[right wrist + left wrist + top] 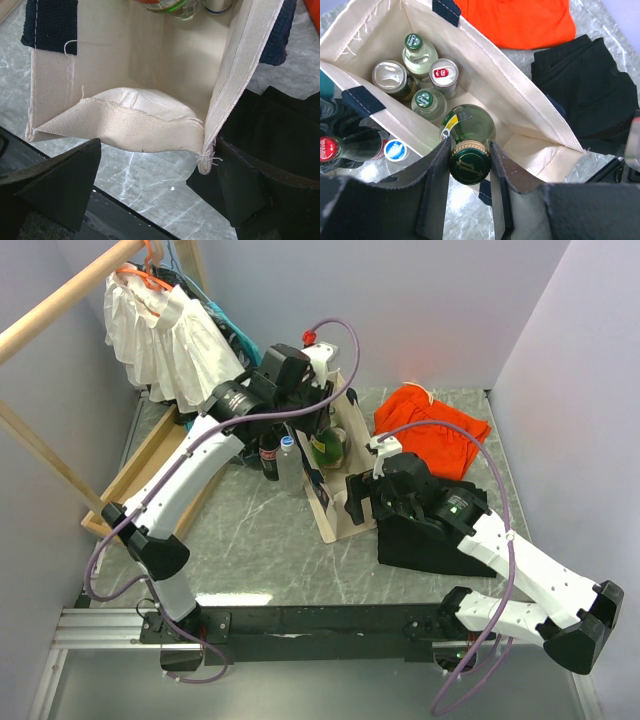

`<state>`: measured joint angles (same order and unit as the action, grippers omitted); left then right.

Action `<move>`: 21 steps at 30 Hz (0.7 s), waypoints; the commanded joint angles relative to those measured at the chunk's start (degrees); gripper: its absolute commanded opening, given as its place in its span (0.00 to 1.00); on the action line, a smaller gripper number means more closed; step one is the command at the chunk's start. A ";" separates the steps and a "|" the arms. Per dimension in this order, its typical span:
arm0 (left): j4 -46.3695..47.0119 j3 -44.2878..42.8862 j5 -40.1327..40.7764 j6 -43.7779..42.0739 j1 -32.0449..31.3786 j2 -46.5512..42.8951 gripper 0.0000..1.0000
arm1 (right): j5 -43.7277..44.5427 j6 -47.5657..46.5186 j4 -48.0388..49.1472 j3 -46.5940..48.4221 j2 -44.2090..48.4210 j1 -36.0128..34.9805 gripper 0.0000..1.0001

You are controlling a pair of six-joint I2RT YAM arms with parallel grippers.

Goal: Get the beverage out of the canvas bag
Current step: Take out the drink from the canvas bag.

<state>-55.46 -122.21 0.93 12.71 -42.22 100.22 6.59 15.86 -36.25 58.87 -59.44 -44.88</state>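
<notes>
Left gripper (470, 149) pinches the dark green cap of green bottle (469, 124) hanging inside canvas bag (515, 90), red Coca-Cola cap (328, 149) outside its wall, Chang cap (423, 99) deeper in, right gripper (157, 155) spread around the bag's end.

In the canvas bag (512, 95) the far end is crowded by two bottles (420, 55) and two cans (390, 76), the green bottle (470, 135) fills the middle, only the near end is free, and outside a cola bottle (350, 146) and a water bottle (396, 150) stand beside its left wall.
</notes>
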 commanded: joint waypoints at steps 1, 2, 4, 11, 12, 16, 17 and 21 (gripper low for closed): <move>9.84 -0.57 0.48 -0.76 -0.32 -6.61 0.01 | 1.41 1.28 -1.72 1.42 -0.76 -0.47 1.00; 10.02 -0.14 0.74 -0.84 -0.32 -6.88 0.01 | 1.32 1.37 -1.81 1.42 -0.68 -0.47 1.00; 10.98 0.22 0.92 -0.93 -0.32 -7.85 0.01 | 1.32 1.63 -1.81 1.42 -0.76 -0.47 1.00; 16.44 6.28 2.41 -2.25 -0.76 -12.33 0.01 | 1.50 1.72 -2.16 1.60 -0.68 -0.47 1.00; 16.35 6.29 3.54 -2.16 -0.76 -12.86 0.01 | 1.50 1.81 -2.25 1.68 -0.68 -0.47 1.00; 17.22 6.72 4.26 -2.60 -0.85 -14.09 0.01 | 1.41 1.90 -2.33 1.77 -0.77 -0.56 1.00; 17.75 7.77 4.08 -2.78 -0.85 -14.53 0.01 | 1.32 1.90 -2.25 1.86 -0.85 -0.64 1.00; 19.78 8.22 4.17 -3.13 -0.85 -16.11 0.01 | 1.41 2.07 -2.33 2.04 -0.94 -0.56 1.00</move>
<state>-47.53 -112.49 3.75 11.05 -42.85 89.58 6.68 17.15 -36.69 58.94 -59.55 -44.88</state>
